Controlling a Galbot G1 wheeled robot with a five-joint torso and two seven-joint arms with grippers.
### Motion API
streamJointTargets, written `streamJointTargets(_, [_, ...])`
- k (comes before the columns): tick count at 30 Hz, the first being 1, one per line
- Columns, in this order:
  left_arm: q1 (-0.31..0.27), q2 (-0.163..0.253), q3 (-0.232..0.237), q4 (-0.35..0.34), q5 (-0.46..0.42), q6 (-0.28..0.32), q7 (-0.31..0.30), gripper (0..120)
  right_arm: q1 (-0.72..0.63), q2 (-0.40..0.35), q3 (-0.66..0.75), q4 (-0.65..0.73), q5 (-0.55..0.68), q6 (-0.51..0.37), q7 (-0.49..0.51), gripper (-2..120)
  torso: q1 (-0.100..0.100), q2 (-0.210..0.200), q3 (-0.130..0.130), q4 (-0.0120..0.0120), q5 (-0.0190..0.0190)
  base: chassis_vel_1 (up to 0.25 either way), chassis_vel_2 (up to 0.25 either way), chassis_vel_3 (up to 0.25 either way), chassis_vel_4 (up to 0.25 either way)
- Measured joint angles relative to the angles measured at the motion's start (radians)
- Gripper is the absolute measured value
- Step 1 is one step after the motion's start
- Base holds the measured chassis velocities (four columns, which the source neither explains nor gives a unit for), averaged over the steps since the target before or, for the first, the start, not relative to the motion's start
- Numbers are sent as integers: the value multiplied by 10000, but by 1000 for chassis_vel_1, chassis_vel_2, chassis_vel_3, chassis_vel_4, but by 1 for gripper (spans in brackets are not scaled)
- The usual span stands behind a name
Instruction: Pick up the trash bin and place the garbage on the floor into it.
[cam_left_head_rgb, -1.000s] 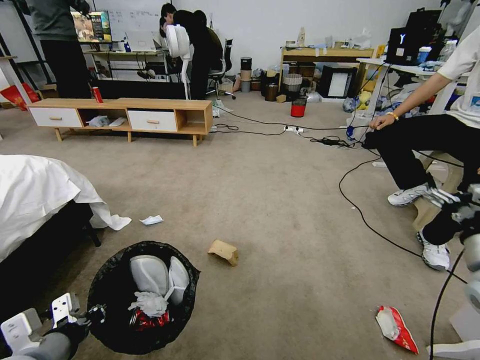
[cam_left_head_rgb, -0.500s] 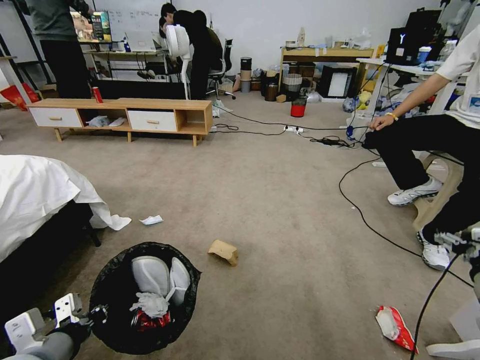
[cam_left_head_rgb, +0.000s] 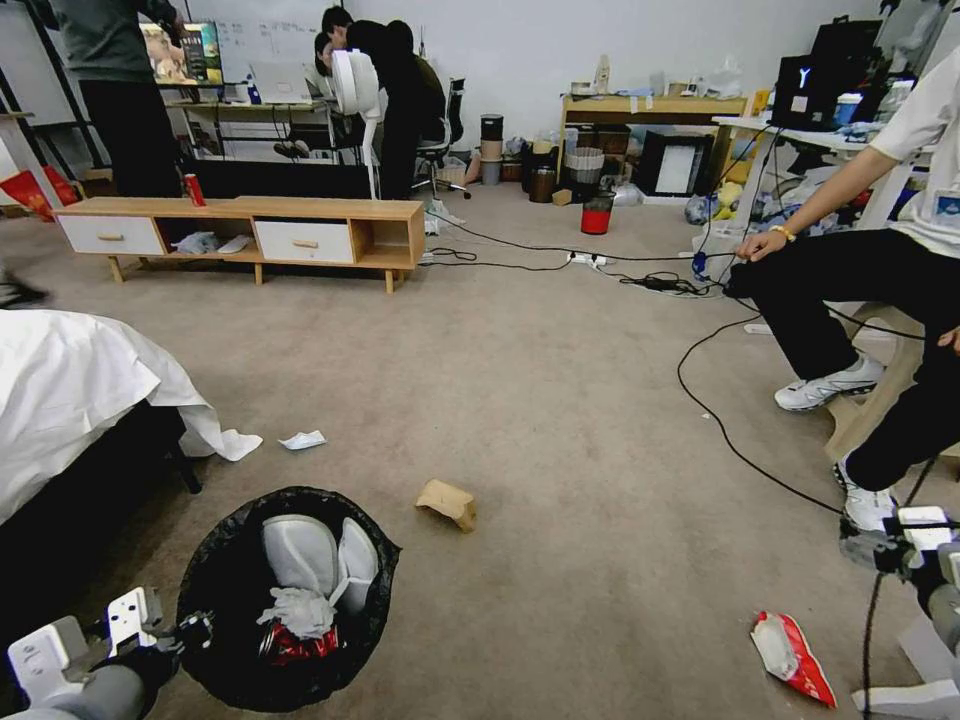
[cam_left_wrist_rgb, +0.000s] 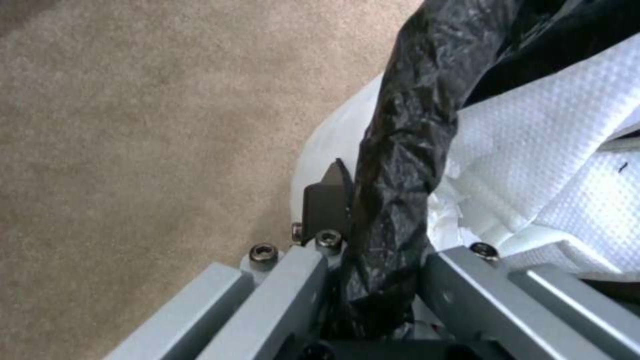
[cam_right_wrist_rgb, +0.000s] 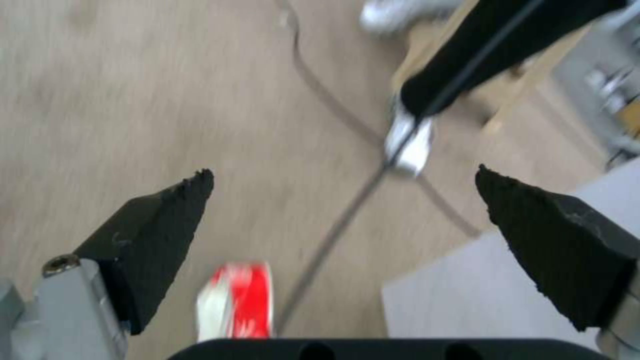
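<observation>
— So where is the trash bin (cam_left_head_rgb: 290, 597)?
— Low on the robot's left, held off the floor (cam_left_head_rgb: 560, 420), its bag-lined rim pinched by the left hand (cam_left_wrist_rgb: 373, 235). White tissues (cam_left_head_rgb: 300, 608) lie inside.
— And the right hand (cam_right_wrist_rgb: 340, 195)?
— Spread wide, poised above the red-white snack bag (cam_left_head_rgb: 793, 656), not touching it. Tan cardboard (cam_left_head_rgb: 447, 501) and a paper scrap (cam_left_head_rgb: 303, 439) lie farther off.

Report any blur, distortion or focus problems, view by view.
Head view: wide-angle bending at the edges, the right gripper smeared by motion. Left wrist view: soft close-up of the trash bin rim held in the left gripper. Right wrist view: heavy motion blur over the floor and the snack bag.
</observation>
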Motion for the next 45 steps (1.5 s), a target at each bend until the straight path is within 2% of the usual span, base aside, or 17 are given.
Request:
streamJointTargets(7, [-18, 14, 29, 35, -3, 0, 8, 0, 121, -228, -154, -179, 284, -1454, -583, 100, 0, 0, 0, -3, 0, 0, 0, 0, 0])
streamJointTargets(10, [-26, 19, 47, 62, -3, 0, 14, 0, 165, -275, -308, -260, 244, -1563, -833, 100, 0, 0, 0, -1, 0, 0, 0, 0, 0])
streamJointTargets(17, [-44, -17, 84, 114, 0, 0, 40, 0, 478, -314, -1076, -748, 128, -1578, -962, 100, 0, 0, 0, -3, -2, 0, 0, 0, 0])
streamJointTargets(22, [-1, -53, 56, 113, 9, 0, 42, 0, 1080, 56, -2004, -1293, 270, -1544, -790, 100, 0, 0, 0, -1, 1, 0, 0, 0, 0])
streamJointTargets(45, [19, -161, 5, 163, 34, 0, 35, 0, 2072, 919, -3568, -3042, -80, -957, -458, 100, 1, 0, 0, -2, 0, 0, 0, 0, 0])
